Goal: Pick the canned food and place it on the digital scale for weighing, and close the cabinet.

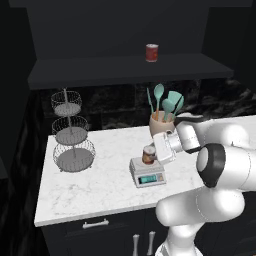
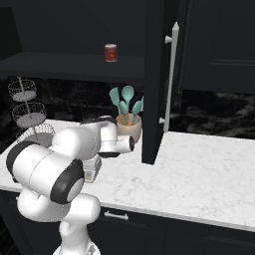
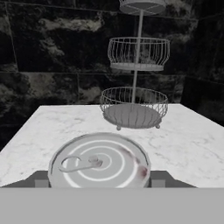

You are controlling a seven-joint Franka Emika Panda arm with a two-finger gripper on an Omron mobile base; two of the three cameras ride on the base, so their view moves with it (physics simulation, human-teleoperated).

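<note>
One canned food (image 1: 148, 154) is sitting upright on the digital scale (image 1: 147, 172), centred on its flat plate with the teal display facing the tabletop's (image 1: 100, 190) front edge, so I am judging the weighing half as nearly settled. I am holding my tool (image 1: 159, 151) level at the can's side, and the hand view is looking straight across the grey pull-tab lid (image 3: 99, 162) with my dark fingertips (image 3: 38, 180) flanking it closely; I cannot tell whether they are pressing the can or standing just clear of it. Beyond the scale, the three-tier wire basket stand (image 1: 72, 132) is standing toward the far left, and the crock of teal utensils (image 1: 163, 116) is standing behind my wrist. A brighter red tin (image 1: 152, 52) is resting on the cabinet shelf (image 1: 125, 67) above, and the cabinet (image 2: 157, 79) door is hanging open edge-on over the marble, so closing it is what I am judging to remain.
</note>
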